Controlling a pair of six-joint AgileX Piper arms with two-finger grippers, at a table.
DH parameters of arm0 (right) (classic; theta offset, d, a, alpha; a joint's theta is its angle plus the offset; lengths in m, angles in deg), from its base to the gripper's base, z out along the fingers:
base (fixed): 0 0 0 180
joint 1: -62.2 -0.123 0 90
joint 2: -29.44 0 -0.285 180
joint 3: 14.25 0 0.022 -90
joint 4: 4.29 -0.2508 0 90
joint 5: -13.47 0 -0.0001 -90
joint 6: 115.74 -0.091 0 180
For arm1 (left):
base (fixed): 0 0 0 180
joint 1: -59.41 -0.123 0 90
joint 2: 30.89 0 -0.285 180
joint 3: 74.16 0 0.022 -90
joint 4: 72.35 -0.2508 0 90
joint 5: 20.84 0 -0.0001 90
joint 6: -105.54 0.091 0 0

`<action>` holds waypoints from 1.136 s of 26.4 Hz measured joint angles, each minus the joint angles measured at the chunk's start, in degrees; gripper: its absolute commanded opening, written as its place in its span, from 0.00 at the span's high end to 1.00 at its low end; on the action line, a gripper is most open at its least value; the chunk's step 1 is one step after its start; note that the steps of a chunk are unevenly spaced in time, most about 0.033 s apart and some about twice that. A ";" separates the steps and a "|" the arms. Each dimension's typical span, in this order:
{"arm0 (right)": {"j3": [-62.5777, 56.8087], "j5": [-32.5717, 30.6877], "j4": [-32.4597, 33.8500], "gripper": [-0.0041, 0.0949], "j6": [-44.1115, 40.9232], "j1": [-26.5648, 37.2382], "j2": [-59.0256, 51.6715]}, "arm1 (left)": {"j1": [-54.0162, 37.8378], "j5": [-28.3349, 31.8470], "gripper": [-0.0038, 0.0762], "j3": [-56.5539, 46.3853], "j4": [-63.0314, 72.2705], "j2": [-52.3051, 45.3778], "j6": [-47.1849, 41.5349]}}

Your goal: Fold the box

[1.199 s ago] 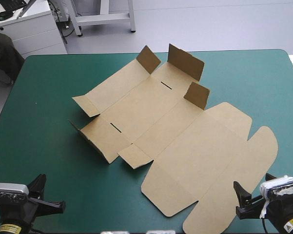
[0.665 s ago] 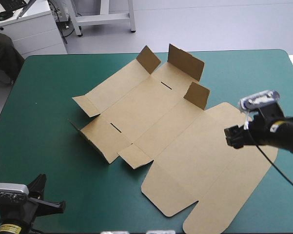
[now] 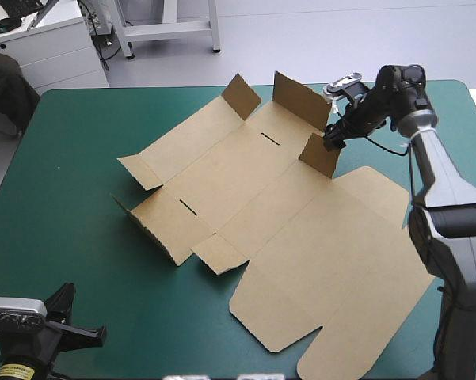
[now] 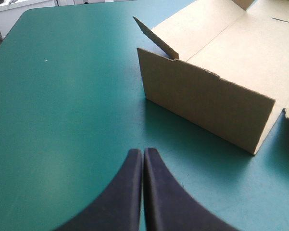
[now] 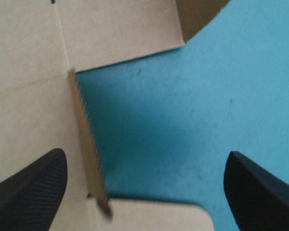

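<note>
A white cabinet [image 3: 54,54] stands on grey floor [image 3: 317,39] beyond the teal-green table [image 3: 63,237].

Teal-green table cover [image 3: 63,237], tiny pale speck [image 4: 46,60], perhaps lint

I see the box [image 3: 317,253] as matt brown board. The cover [image 4: 62,96] looks smooth and faintly sheened; the fingers [image 5: 29,192] look finely textured.

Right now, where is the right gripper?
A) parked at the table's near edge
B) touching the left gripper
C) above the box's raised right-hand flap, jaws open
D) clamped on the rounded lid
C: the right gripper hangs at the raised flap of the box, and its wrist view shows the flap's edge between wide-open jaws.
</note>
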 measured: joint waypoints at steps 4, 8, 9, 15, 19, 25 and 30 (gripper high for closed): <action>9.24 -0.05 0.81 0.15 -0.30 -3.29 10.10 | 0.00 0.00 0.96 0.00 0.00 0.00 0.00; 9.69 -0.45 2.83 0.45 -1.51 -6.07 10.61 | 0.00 0.00 0.96 0.00 0.00 0.00 0.00; 9.81 -0.45 3.36 0.59 -2.01 -6.36 10.39 | 0.00 0.00 0.96 0.00 0.00 0.00 0.00; 9.97 -0.90 5.21 0.98 -4.03 -6.70 8.40 | 0.00 0.00 0.96 0.00 0.00 0.00 0.00; 9.23 -0.78 6.88 0.98 -4.20 -6.70 7.57 | 0.00 0.00 0.96 0.00 0.00 0.00 0.00; 8.33 -0.78 4.08 0.98 -2.38 -6.70 7.34 | 0.00 0.00 0.96 0.00 0.00 0.00 0.00; 8.33 -0.68 3.67 0.98 3.22 -8.96 7.15 | 0.00 0.00 0.96 0.00 0.00 0.00 0.00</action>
